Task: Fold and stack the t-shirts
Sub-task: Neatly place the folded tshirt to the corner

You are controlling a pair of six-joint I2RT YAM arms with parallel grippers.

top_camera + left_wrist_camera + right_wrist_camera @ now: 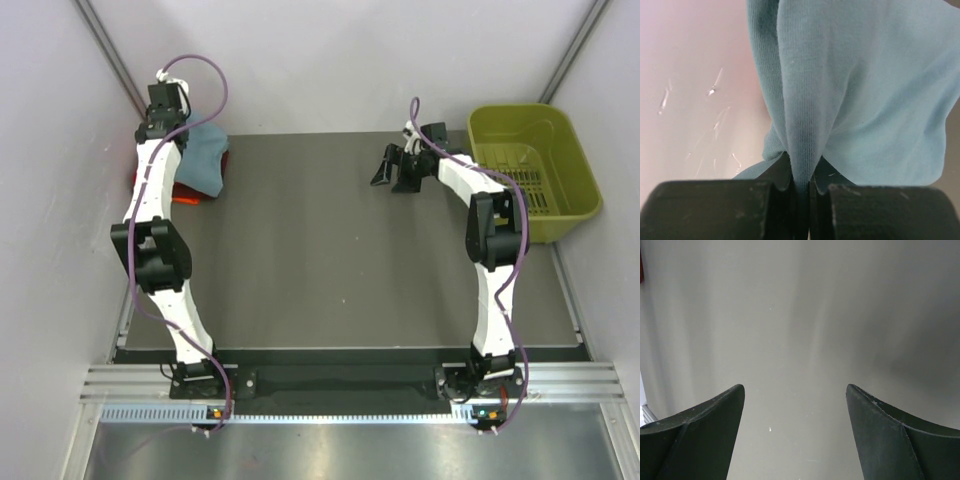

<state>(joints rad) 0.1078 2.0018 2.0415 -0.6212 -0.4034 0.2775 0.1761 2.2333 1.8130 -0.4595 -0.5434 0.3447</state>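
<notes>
At far left, left fingers (715,210) pinched on grey-blue t-shirt (865,100), right fingers (700,435) spread wide, holding nothing

One overhead, two close wrist views

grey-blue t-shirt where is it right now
In the top view the soft grey-blue cloth t-shirt is bunched at the far left corner of the dark table, partly over a red folded shirt, with a fold pinched in the shut left gripper.
</notes>
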